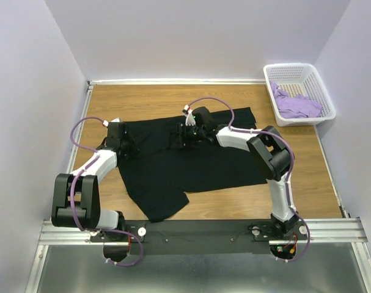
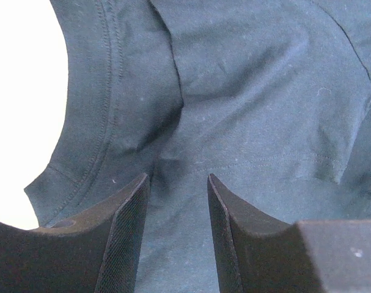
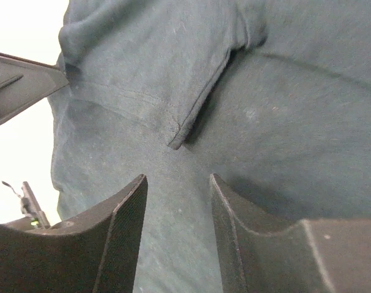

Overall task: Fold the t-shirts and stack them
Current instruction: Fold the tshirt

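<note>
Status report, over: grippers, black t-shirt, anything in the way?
Left gripper open, right gripper open, both low over black t-shirt, spread out, not folded. Lavender t-shirt in basket. Nothing in the way.

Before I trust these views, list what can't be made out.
Purple shirt: top view, bunched in the basket, shape hidden.
Black shirt: top view, left gripper and right gripper cover parts; folds vanish in dark cloth.
Table: wrist views, glare whites it out.

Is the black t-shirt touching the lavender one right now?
Apart. The top view shows the black t-shirt spread on the table and the lavender t-shirt lying in the white basket, with bare wood between them.
</note>
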`<move>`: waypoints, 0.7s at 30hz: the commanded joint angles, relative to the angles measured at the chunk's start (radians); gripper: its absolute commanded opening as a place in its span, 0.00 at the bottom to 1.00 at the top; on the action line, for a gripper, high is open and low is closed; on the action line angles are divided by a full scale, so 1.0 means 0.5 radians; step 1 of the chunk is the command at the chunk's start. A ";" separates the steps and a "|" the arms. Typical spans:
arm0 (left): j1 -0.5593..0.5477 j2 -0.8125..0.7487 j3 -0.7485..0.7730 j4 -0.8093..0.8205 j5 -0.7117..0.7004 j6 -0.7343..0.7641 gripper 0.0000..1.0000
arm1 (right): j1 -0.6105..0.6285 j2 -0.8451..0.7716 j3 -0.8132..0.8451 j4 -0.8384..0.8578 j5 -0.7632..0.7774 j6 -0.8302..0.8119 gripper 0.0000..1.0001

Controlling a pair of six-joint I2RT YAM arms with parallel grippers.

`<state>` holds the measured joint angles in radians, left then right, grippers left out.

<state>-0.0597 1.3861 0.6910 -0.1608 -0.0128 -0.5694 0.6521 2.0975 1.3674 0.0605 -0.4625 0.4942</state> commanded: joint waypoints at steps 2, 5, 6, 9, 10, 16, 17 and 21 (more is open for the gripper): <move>-0.031 0.023 -0.035 -0.004 -0.054 -0.021 0.50 | 0.027 0.130 0.069 0.176 -0.124 0.245 0.52; -0.040 0.035 -0.035 -0.007 -0.057 -0.018 0.49 | 0.033 0.167 0.066 0.204 -0.149 0.285 0.50; -0.037 0.038 -0.032 -0.010 -0.066 -0.018 0.48 | 0.036 0.171 0.066 0.210 -0.152 0.303 0.50; -0.049 0.053 -0.032 -0.022 -0.063 -0.018 0.47 | 0.040 0.189 0.072 0.229 -0.167 0.315 0.50; -0.055 0.053 -0.035 -0.022 -0.063 -0.021 0.47 | 0.043 0.192 0.075 0.235 -0.176 0.322 0.50; -0.068 0.072 -0.038 -0.068 -0.131 -0.039 0.47 | 0.046 0.217 0.094 0.244 -0.195 0.325 0.50; -0.068 0.072 -0.035 -0.080 -0.161 -0.049 0.48 | 0.046 0.217 0.094 0.244 -0.195 0.322 0.50; -0.068 0.053 -0.002 -0.135 -0.303 -0.070 0.48 | 0.049 0.223 0.100 0.250 -0.201 0.328 0.50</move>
<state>-0.0875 1.4147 0.6857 -0.1890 -0.0673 -0.5831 0.6678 2.1796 1.3895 0.1638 -0.5404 0.6460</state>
